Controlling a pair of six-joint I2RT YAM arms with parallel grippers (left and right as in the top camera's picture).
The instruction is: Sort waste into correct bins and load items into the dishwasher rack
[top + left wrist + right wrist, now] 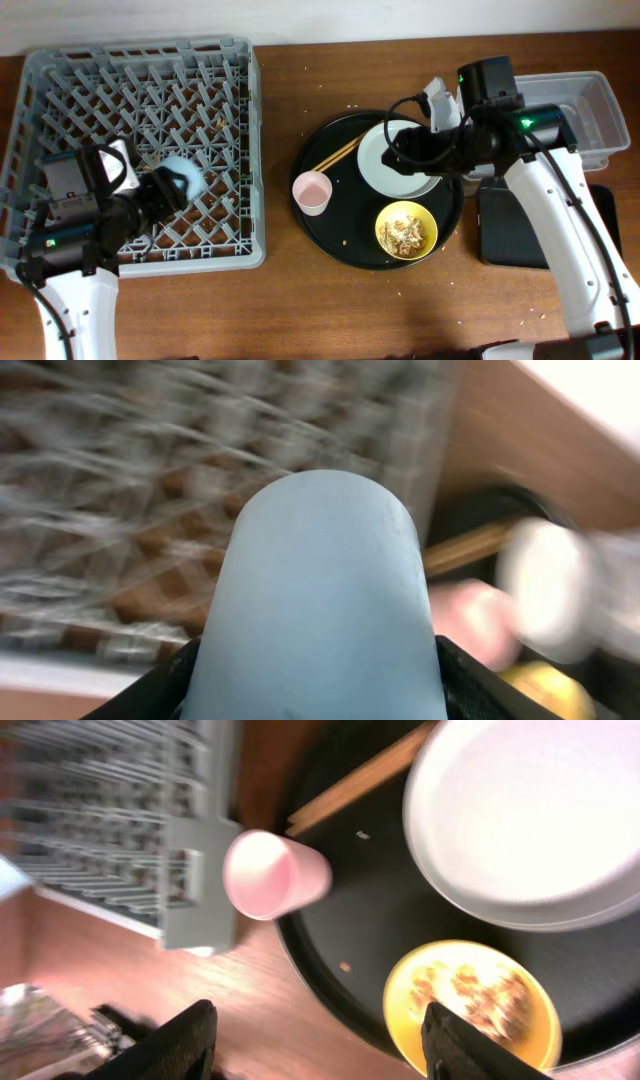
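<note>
My left gripper [160,190] is shut on the small blue cup [186,178] and holds it over the grey dishwasher rack [60,70]. In the left wrist view the blue cup [320,580] fills the space between my fingers [315,685]. My right gripper [400,150] is open and empty above the pale plate [375,165]. In the right wrist view its fingers [320,1045] spread over the table edge of the round tray, near the yellow bowl [470,1000] of beige food scraps. The pink cup [312,192] and the chopsticks [335,155] lie on the round tray. The crumpled wrapper is visible at the bottom left of the right wrist view.
The big round black tray [345,245] holds the plate, the pink cup, the chopsticks and the yellow bowl [406,229]. The clear tub [600,110] stands at the far right. The flat black tray [505,235] lies in front of it, under my right arm.
</note>
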